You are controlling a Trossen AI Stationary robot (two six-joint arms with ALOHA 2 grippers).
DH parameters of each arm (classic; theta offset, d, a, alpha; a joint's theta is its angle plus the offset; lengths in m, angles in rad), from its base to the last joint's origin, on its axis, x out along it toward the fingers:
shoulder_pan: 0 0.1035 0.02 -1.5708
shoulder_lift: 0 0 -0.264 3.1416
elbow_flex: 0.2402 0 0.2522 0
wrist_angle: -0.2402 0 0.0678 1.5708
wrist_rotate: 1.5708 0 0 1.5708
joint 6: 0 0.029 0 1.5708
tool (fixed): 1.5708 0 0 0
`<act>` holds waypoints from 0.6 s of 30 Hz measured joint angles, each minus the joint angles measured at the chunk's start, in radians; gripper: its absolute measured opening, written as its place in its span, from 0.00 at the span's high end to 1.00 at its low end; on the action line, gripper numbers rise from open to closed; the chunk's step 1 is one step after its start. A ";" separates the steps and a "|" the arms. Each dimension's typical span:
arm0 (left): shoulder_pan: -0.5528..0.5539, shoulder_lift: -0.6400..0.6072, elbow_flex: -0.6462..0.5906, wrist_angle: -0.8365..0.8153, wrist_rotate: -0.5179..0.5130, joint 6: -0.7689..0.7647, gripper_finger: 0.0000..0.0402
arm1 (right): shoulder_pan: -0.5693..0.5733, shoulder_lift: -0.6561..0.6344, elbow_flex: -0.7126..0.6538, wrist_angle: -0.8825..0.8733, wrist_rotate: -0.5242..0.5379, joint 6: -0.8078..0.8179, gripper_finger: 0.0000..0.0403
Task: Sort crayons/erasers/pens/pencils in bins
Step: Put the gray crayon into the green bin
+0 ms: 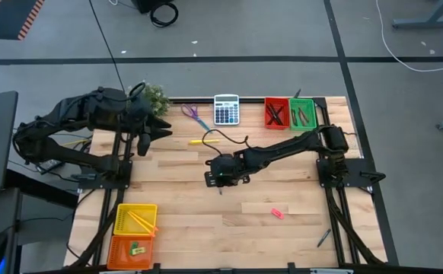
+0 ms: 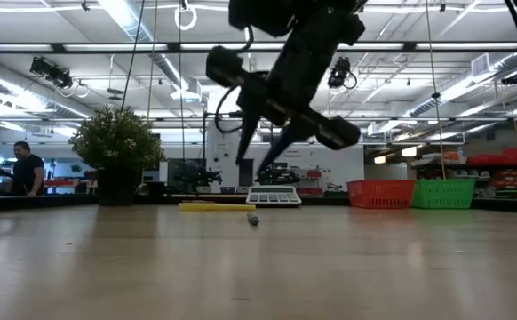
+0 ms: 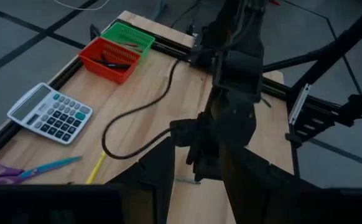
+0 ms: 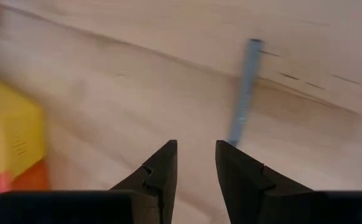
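A short grey crayon (image 4: pixel 243 93) lies flat on the wooden table near its middle, also seen in the low view as a grey crayon end (image 2: pixel 253 219). My right gripper (image 4: pixel 196 155) hangs open just above the table beside the crayon, slanting down, with nothing between its fingers; it is at the table's middle (image 1: pixel 220 180). My left gripper (image 1: pixel 154 135) is open and held high over the table's far left. The red bin (image 1: pixel 275 113) and green bin (image 1: pixel 302 113) stand at the far right. The yellow bin (image 1: pixel 135 218) and orange bin (image 1: pixel 132 249) stand at the near left.
A yellow pen (image 1: pixel 204 140) lies left of centre and a pink eraser (image 1: pixel 277 213) near the front right. A grey calculator (image 1: pixel 226 109), purple scissors (image 1: pixel 192 114) and a potted plant (image 1: pixel 155 97) stand along the far edge. My right arm's black cable (image 3: pixel 131 118) loops above the table.
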 joint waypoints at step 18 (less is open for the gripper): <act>0.000 0.003 0.000 -0.007 0.002 0.004 0.68 | -0.006 0.079 -0.001 -0.030 0.044 0.039 0.71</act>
